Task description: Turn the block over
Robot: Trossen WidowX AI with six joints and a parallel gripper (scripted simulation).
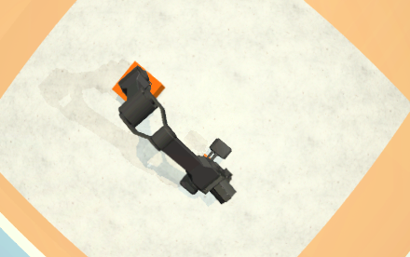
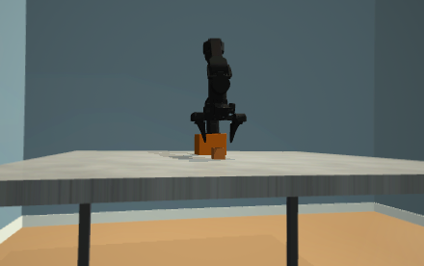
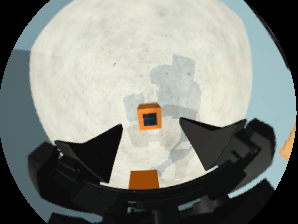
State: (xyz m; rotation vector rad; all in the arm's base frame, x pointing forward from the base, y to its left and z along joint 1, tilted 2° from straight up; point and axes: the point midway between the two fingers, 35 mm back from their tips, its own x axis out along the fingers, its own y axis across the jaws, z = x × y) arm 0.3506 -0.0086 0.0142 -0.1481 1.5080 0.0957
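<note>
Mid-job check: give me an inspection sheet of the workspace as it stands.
Surface: pale mottled table top, arm's shadow across it.
Job's things: small orange block lying flat on the table, dark marked side facing up; not turned.
Clutter: nothing seen, apart from the orange pedestal under the arm's base.
Grippers: gripper points down above the block, jaws wide open, holding nothing.
Cables: nothing seen.
Surroundings: blue walls, orange floor.
</note>
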